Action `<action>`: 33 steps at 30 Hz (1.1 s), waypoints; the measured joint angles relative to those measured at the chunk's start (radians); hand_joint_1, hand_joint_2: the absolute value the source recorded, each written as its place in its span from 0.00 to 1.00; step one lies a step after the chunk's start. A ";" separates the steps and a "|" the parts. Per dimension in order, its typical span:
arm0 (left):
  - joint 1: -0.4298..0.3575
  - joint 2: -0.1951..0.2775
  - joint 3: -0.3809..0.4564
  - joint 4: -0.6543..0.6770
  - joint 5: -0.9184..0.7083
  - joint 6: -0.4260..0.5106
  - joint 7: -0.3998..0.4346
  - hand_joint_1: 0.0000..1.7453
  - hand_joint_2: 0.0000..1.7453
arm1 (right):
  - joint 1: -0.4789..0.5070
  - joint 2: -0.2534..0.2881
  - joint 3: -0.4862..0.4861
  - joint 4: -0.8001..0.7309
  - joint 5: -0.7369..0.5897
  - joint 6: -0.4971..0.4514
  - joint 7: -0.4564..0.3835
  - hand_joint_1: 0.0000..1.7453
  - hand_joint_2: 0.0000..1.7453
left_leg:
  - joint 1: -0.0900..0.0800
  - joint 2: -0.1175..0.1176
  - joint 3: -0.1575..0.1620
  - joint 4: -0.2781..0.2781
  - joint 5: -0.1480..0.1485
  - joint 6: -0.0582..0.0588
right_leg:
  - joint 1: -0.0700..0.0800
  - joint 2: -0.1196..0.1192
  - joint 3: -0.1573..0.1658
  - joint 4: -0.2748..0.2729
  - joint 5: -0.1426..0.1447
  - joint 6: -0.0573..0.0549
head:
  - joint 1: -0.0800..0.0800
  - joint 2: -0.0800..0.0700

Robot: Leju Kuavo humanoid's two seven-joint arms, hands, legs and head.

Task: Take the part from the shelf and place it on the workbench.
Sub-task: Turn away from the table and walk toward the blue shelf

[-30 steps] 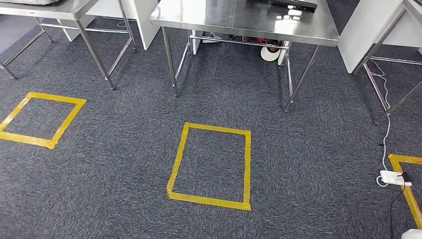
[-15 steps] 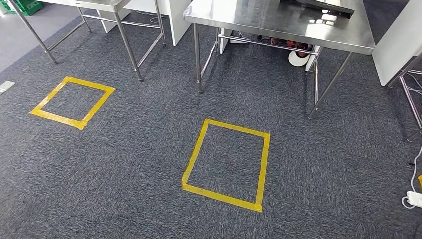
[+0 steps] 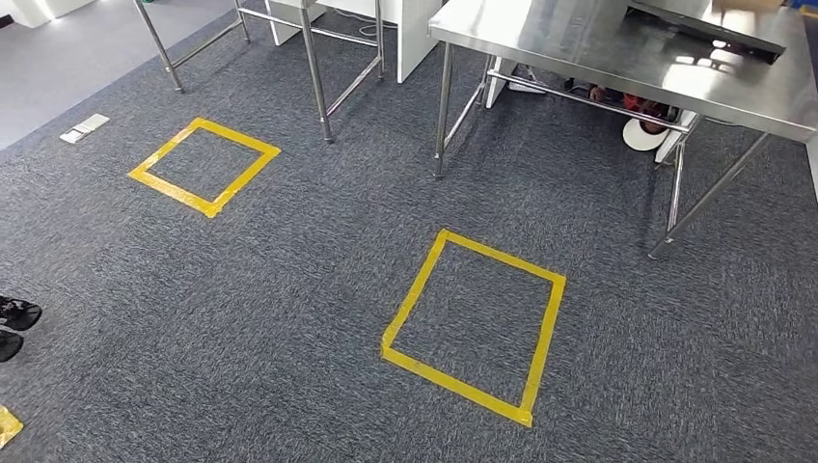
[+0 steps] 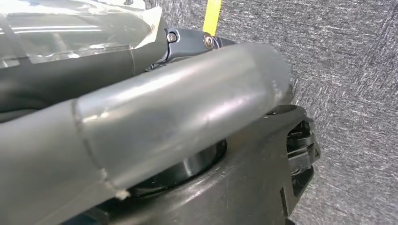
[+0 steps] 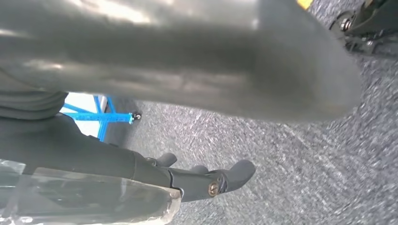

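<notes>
From the head view I see dark grey carpet [image 3: 289,318] with two squares of yellow tape: one square [image 3: 473,323] near the middle of the floor, a second square [image 3: 204,166] further off to the left. Beyond the nearer square stands a stainless steel workbench [image 3: 617,53] on thin metal legs, with a dark flat object [image 3: 709,24] lying on its top at the far edge. Under the bench I see a white roll [image 3: 644,133] and some red items, too small to identify. A second steel-legged table [image 3: 313,72] stands to the left of the bench. A pair of black robot feet [image 3: 14,323] is at the left edge of the carpet.

I cannot locate the part or the shelf.

Left hand [image 4: 178,122]: the thick grey thumb lies across the wrist view above the carpet; I see nothing held, and I cannot tell how far the fingers are spread.

Right hand [image 5: 206,180]: dark fingers [image 5: 239,171] extend over the carpet, apart from the thumb, with nothing between them
</notes>
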 joint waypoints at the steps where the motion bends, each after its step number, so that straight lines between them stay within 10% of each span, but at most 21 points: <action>1: 0.001 0.000 0.000 0.000 0.000 0.000 0.000 0.00 0.00 | -0.002 0.000 0.000 0.000 0.000 0.000 0.000 0.00 0.00 | -0.001 -0.009 0.000 -0.004 0.005 0.009 | -0.002 0.008 -0.001 0.008 -0.006 0.005 | 0.001 0.000; 7: 0.001 -0.002 0.000 0.000 0.000 0.000 -0.001 0.00 0.00 | 0.003 0.001 0.000 0.000 0.000 0.000 0.000 0.00 0.00 | 0.001 -0.077 -0.014 -0.010 0.025 0.035 | -0.016 0.112 -0.140 0.301 -0.131 0.012 | 0.009 0.000; 10: 0.003 -0.002 0.000 0.000 -0.002 0.004 -0.004 0.00 0.00 | 0.004 -0.001 0.000 0.000 0.001 0.000 -0.001 0.00 0.00 | 0.002 -0.119 -0.014 -0.010 0.030 0.028 | -0.022 0.135 -0.081 0.164 -0.054 0.037 | 0.009 0.000; 13: 0.001 -0.002 0.000 0.000 -0.010 0.025 -0.036 0.00 0.00 | 0.003 -0.001 0.000 0.001 0.006 0.000 -0.006 0.00 0.00 | -0.003 -0.152 -0.020 -0.006 0.034 0.012 | -0.023 0.178 -0.028 0.019 0.002 0.031 | 0.009 0.000; 16: 0.004 -0.001 0.000 0.000 -0.011 0.022 -0.101 0.00 0.00 | -0.001 -0.001 0.000 0.001 0.012 -0.001 -0.011 0.00 0.00 | 0.001 -0.162 -0.031 -0.001 0.034 -0.007 | -0.021 0.154 -0.026 0.013 0.010 0.002 | 0.008 0.000; 20: 0.000 0.001 0.000 0.000 -0.006 0.013 -0.135 0.00 0.00 | 0.003 -0.001 0.000 0.001 0.014 -0.005 -0.010 0.00 0.00 | 0.004 -0.065 -0.116 0.182 -0.077 -0.021 | -0.019 0.104 -0.025 0.008 0.019 -0.029 | 0.002 0.000; 23: 0.002 0.002 -0.001 0.000 -0.010 -0.020 -0.123 0.00 0.00 | 0.004 -0.001 0.000 0.001 0.016 -0.004 -0.009 0.00 0.00 | 0.007 -0.049 -0.158 0.281 -0.106 -0.029 | -0.012 0.060 -0.035 0.009 0.017 -0.032 | 0.002 0.000; 28: -0.004 0.002 -0.006 0.000 -0.020 -0.058 -0.080 0.00 0.00 | -0.001 -0.001 0.000 0.001 0.018 -0.002 -0.009 0.00 0.00 | 0.003 0.031 -0.001 0.018 -0.009 -0.015 | 0.000 0.009 -0.027 0.015 0.010 -0.021 | 0.005 0.000; 31: -0.004 0.000 -0.007 0.000 -0.021 -0.073 -0.064 0.00 0.00 | -0.006 -0.002 0.000 0.001 0.018 -0.002 -0.009 0.00 0.00 | -0.002 0.006 -0.002 0.002 0.002 0.006 | 0.002 -0.012 -0.021 0.017 0.008 -0.006 | 0.010 0.000; 33: -0.003 -0.001 -0.007 0.000 -0.021 -0.076 -0.061 0.00 0.00 | -0.007 -0.001 0.000 0.001 0.018 -0.003 -0.009 0.00 0.00 | 0.002 -0.016 -0.005 -0.008 0.016 0.025 | -0.002 0.031 -0.040 0.060 -0.022 -0.001 | 0.012 0.000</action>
